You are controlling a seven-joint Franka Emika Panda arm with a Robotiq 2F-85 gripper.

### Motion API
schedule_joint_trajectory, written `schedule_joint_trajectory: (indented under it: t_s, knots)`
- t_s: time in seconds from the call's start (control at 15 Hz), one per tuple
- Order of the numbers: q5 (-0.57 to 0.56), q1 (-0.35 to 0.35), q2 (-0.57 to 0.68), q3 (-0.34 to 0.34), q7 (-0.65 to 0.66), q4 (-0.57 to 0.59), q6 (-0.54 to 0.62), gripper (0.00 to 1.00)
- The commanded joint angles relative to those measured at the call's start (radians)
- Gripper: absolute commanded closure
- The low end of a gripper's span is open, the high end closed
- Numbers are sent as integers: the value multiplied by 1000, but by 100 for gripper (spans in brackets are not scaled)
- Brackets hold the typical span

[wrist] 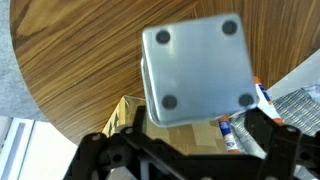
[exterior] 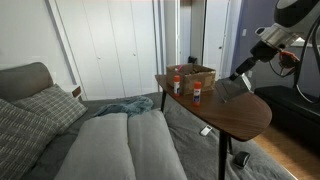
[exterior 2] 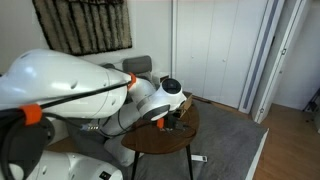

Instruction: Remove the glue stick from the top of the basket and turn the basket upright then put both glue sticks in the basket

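Beside the brown cardboard box on the round wooden counter, two white, red-orange-capped glue sticks stand; nearby, the grey mesh basket shows its solid base beneath the spread end effector.

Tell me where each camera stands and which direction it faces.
Exterior view: beyond a sofa, facing white closet doors and the round table; the arm shows at the upper right.
Exterior view: behind the robot, looking past its white arm to the table.
Wrist view: above the table, looking down on the basket, its grey base up; the open gripper fills the bottom edge.
Shared: all three show the table; the cardboard box appears in the wrist view and an exterior view.
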Motion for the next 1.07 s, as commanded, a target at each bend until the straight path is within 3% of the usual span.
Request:
schedule_joint_trajectory:
  t_s: [0.0, 0.2, 0.53, 0.73, 0.87, 0.93, 1.0]
  knots:
    - [1, -38, 23, 33, -10, 2, -11, 0]
    - [-20, -76, 20, 89, 38, 2, -20, 0]
    - [-112, -189, -10, 278, 273, 3, -58, 0]
    - [-192, -341, -22, 480, 511, 26, -151, 0]
    - [-267, -402, -71, 577, 659, 46, -273, 0]
    - [-307, -419, -89, 611, 723, 62, -335, 0]
    - [-379, -399, -105, 600, 794, 75, -395, 0]
